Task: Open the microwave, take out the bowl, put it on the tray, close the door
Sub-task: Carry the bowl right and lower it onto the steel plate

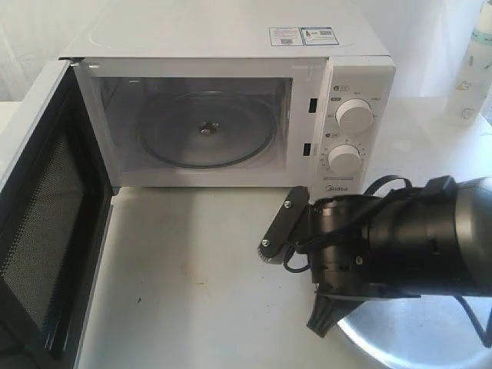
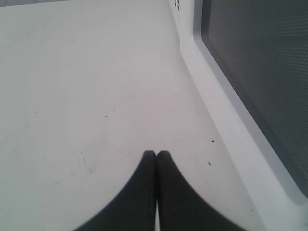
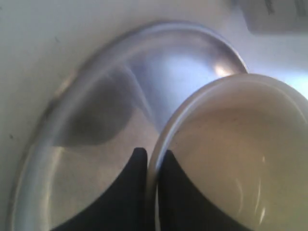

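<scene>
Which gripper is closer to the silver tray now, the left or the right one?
Right. The right gripper holds the bowl over the tray; the left gripper sits shut beside the open door.

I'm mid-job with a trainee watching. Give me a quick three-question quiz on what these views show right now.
1. True or false: the bowl sits inside the microwave.
2. The right gripper is: A) open and empty; B) shut on the bowl's rim, over the tray; C) turning a dial.
3. Fill in: the door stands ___.

Key: 1 false, the cavity holds only the glass turntable; 2 B; 3 open.
</scene>
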{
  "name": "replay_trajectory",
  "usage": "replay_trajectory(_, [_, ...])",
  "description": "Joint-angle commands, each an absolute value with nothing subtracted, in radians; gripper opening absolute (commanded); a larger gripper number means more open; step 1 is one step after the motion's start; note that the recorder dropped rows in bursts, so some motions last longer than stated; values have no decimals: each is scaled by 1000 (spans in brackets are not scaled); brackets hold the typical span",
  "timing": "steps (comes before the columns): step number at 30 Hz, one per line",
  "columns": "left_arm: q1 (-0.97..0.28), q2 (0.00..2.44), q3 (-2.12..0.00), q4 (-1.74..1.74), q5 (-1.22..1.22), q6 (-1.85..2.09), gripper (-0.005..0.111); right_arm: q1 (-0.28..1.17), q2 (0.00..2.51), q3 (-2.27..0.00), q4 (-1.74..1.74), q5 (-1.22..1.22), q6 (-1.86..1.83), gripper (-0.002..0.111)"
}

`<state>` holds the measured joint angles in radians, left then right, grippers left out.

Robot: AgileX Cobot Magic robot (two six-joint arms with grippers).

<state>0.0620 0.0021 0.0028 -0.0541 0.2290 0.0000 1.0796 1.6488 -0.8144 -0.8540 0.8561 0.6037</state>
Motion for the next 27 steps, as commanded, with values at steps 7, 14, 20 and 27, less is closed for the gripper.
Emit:
replay_trajectory(7, [57,0,0,-59,232,0,0,964,1718,-789,-1129,781,765,37])
replay_trajectory(14, [57,0,0,-59,232,0,0,937,1722,-789,-1155,792,767,57])
replay_trajectory(20, [57,0,0,-59,232,0,0,966,1687,-789,-1133,810,767,55])
replay_trajectory(27, [57,0,0,-59,232,0,0,1060,1478,-789,-1130,785,792,17])
